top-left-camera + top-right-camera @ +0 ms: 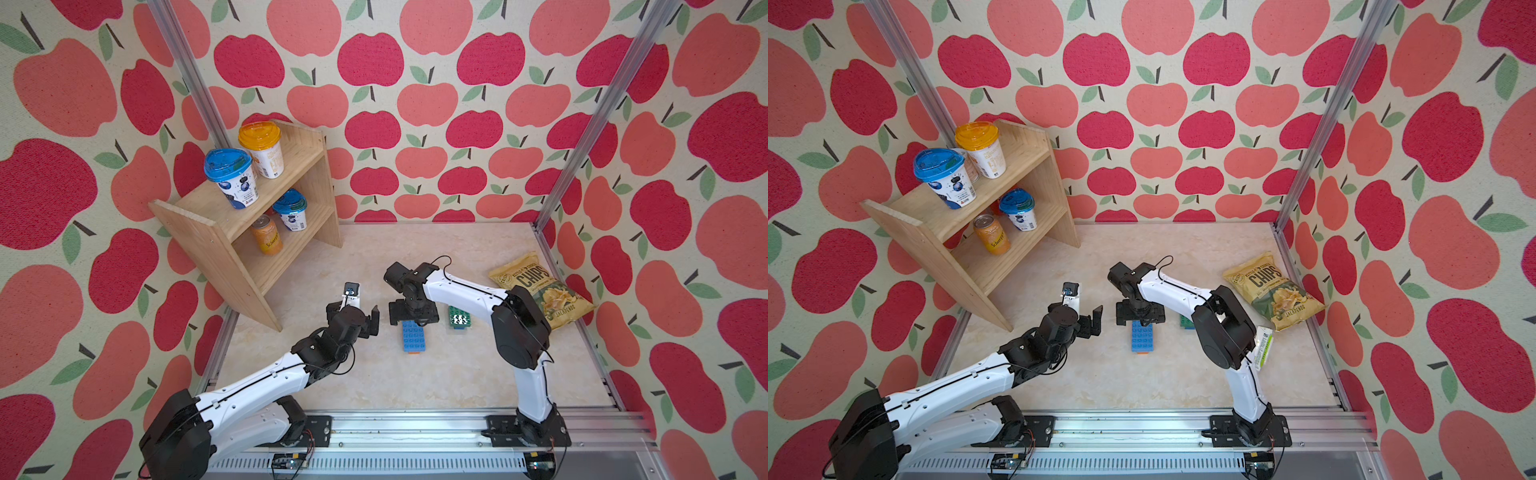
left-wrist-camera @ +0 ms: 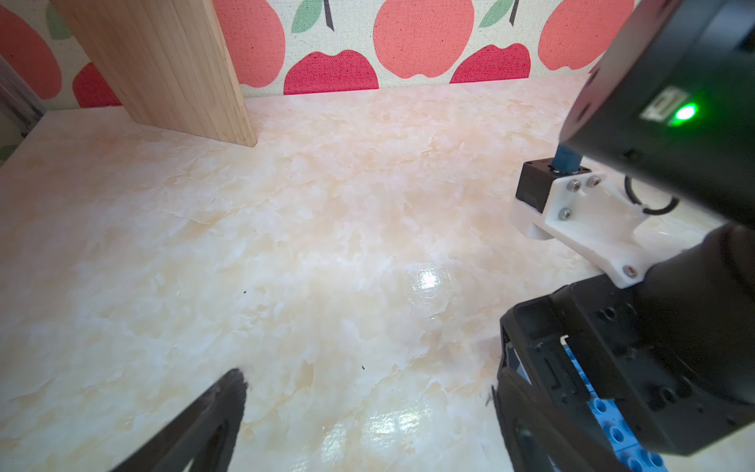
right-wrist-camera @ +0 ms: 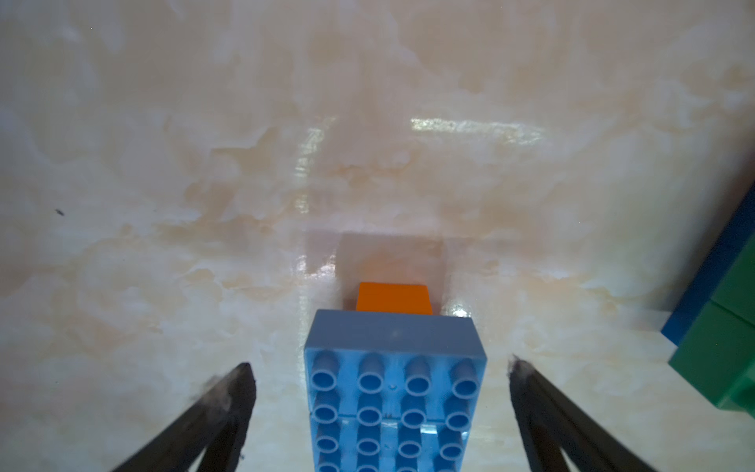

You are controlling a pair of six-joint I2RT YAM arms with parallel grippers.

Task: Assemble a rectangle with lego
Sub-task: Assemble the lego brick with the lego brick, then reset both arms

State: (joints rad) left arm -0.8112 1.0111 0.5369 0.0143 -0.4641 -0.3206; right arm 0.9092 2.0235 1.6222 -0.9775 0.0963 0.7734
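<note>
In both top views the blue lego (image 1: 412, 333) lies flat at the lower centre of the frame on the table (image 1: 415, 386). It is a studded strip with an orange brick (image 1: 412, 352) peeking out from under its near end. The right gripper (image 1: 413, 318) sits over the strip's far end. Just to the right is a separate green lego stack (image 1: 459, 319), not joined to the strip. The left gripper (image 1: 361, 322) hovers left of the strip, clear of it. The bag (image 1: 540, 289) at the right reads "KETTLE COOKED CHIPS" and "JALAPENOS". The orange can (image 1: 992, 235) on the wooden shelf (image 1: 266, 216) reads "Schweppes". The cup labels and the packet (image 1: 1264, 347) by the right arm are too small to read.

In the left wrist view the left gripper (image 2: 367, 408) has its jaws wide apart over bare table, holding nothing.

In the right wrist view the right gripper (image 3: 380, 388) has its jaws spread on either side of the blue lego (image 3: 392, 392), touching neither side. The green lego stack (image 3: 727, 347) shows at the right edge.

My judgement is that the rectangle is part-built. The next move calls for fetching the green stack and seating it square against the strip, with studs aligned.
</note>
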